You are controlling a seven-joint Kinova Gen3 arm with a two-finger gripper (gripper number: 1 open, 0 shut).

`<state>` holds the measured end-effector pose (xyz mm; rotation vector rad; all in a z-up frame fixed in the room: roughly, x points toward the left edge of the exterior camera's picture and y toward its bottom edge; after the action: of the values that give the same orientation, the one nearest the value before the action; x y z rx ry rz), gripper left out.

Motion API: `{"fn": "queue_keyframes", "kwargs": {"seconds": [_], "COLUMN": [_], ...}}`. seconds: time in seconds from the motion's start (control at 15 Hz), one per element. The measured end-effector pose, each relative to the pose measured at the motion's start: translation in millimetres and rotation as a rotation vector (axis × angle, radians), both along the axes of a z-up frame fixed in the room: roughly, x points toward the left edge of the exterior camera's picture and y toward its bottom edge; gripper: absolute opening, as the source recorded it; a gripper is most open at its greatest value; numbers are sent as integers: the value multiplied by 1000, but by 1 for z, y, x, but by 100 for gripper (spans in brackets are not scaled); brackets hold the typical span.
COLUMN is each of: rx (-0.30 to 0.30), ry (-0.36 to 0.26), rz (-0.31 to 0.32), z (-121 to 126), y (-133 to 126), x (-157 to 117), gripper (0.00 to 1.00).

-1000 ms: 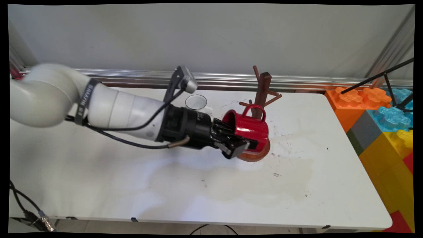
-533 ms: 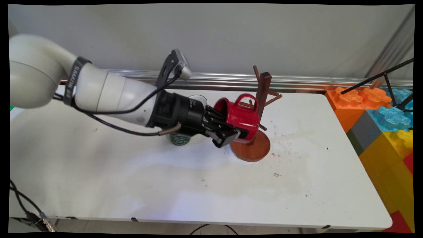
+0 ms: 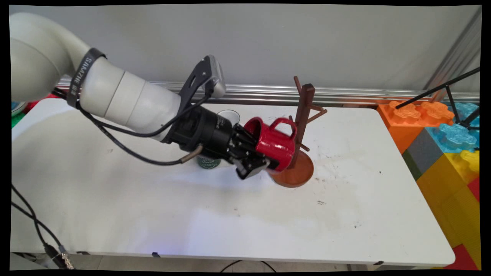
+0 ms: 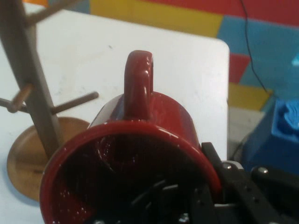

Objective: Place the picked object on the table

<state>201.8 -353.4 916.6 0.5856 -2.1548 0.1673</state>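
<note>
tool clamped on the rim of a red mug, one finger inside and one outside, holding it clear of the counter on its side with the handle up. mug just left of the post of a brown wooden rack, above the left edge of its round base, handle close by a lower peg. behind the tool, a white cup and a green cup, the latter mostly hidden; at the right edge, big coloured blocks.
</note>
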Motion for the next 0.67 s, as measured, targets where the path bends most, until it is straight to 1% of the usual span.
{"fn": "queue_keyframes", "kwargs": {"seconds": [0.2, 0.4, 0.53, 0.67], "rx": [11, 4, -12, -16], "ry": [-75, -154, -231, -314], "rz": [-63, -127, -180, -200], "z": [11, 22, 33, 38], "y": [2, 5, 9, 9], "x": [9, 20, 31, 45], "gripper": [0, 0, 0, 0]}}
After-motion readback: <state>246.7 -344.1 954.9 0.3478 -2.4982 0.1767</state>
